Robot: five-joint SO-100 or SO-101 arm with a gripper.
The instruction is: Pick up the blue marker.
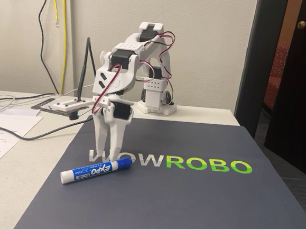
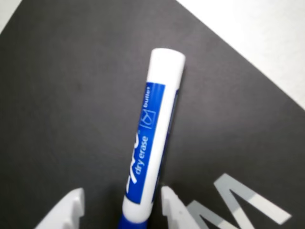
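The blue marker (image 1: 95, 171) lies flat on the dark mat (image 1: 188, 207), its blue cap pointing toward the "WOWROBO" lettering and its white end toward the front left. My white gripper (image 1: 108, 154) points down at a slant over the cap end, with its fingertips near the mat. In the wrist view the marker (image 2: 155, 129) runs up from the bottom edge between my two white fingertips (image 2: 174, 210). The gripper (image 2: 121, 212) is open and straddles the marker just above the cap, with a wider gap on the left side than on the right.
The arm's base (image 1: 154, 98) stands at the back of the white table. Papers (image 1: 3, 129), cables and a small flat device (image 1: 69, 106) lie at the left. A dark door (image 1: 296, 78) stands at the right. The mat reaches the table's right edge.
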